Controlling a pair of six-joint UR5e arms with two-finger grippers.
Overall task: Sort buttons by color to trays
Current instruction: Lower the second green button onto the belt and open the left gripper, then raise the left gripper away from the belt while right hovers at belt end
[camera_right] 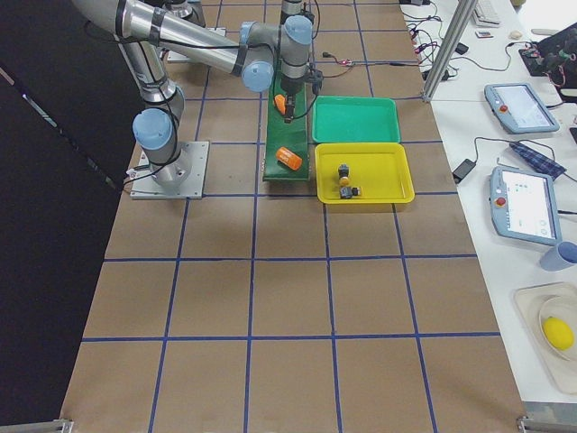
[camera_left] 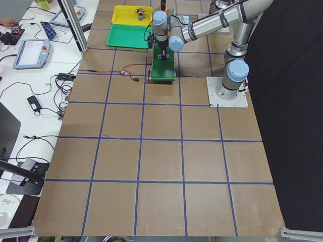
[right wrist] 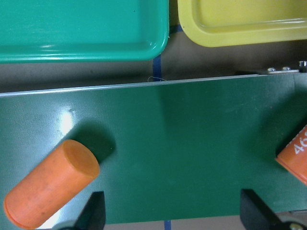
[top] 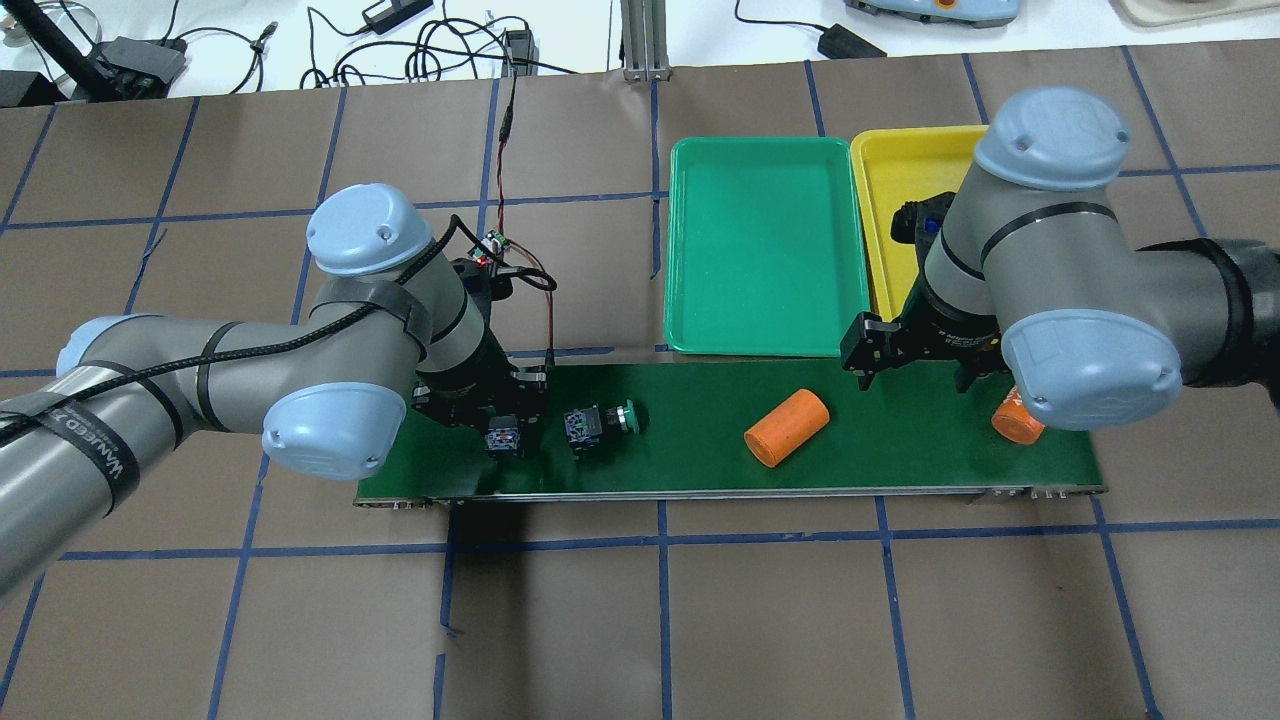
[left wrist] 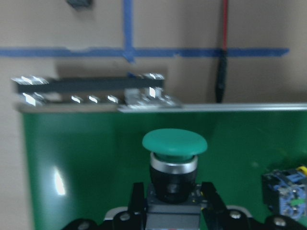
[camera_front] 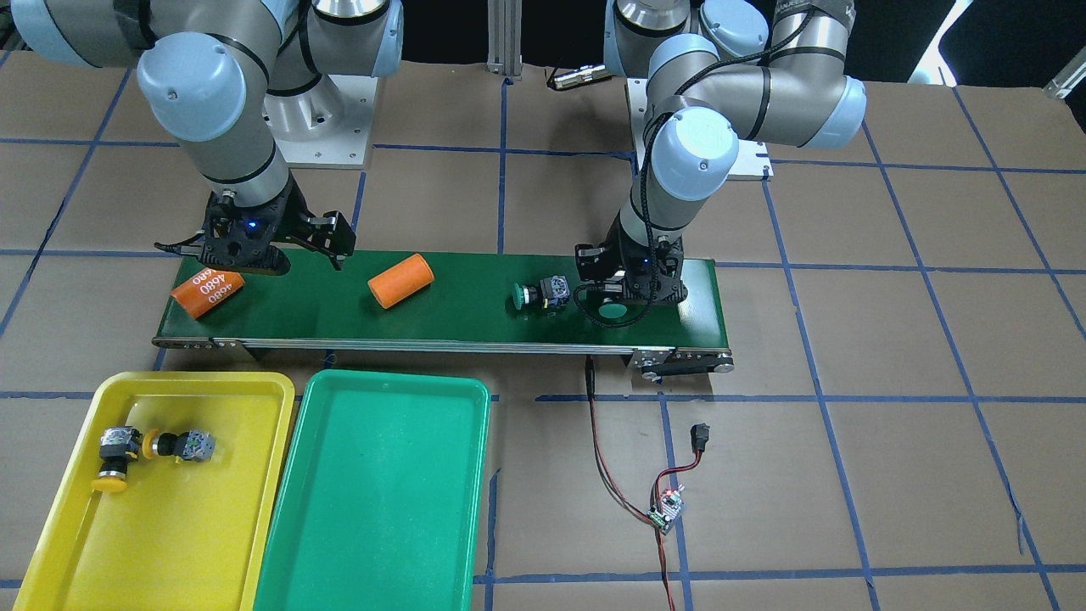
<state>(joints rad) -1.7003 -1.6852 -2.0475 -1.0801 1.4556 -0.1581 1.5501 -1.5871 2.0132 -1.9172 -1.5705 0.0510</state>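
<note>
- Front-facing view: both yellow buttons (camera_front: 114, 462) lie touching each other in the yellow tray (camera_front: 187, 543), so I judge that colour finished. The green tray (camera_front: 373, 509) just beside it holds nothing, which puts me about halfway.
- Same view: my left gripper (camera_front: 624, 297) is down on the belt (camera_front: 475, 318), at the end well apart from the trays, over one green button (camera_front: 612, 315). The second green button (camera_front: 537, 294) lies on its side just beside it.
- Overhead view: my right gripper (top: 915, 365) hangs over the belt's other end, near the trays, between two orange cylinders (top: 787, 427) that are not mine to sort.
- Left wrist view: my left fingers (left wrist: 211, 203) pinch the first green button by its grey rear block, cap pointing away from me. I cannot tell whether it has cleared the belt.
- Right wrist view: my right fingers (right wrist: 96, 213) stand spread wide, with only bare belt between them.
- Side views: too small to add anything about either grip.
- What is left, as I judge it: carry this green button to the green tray, then the second one.
</note>
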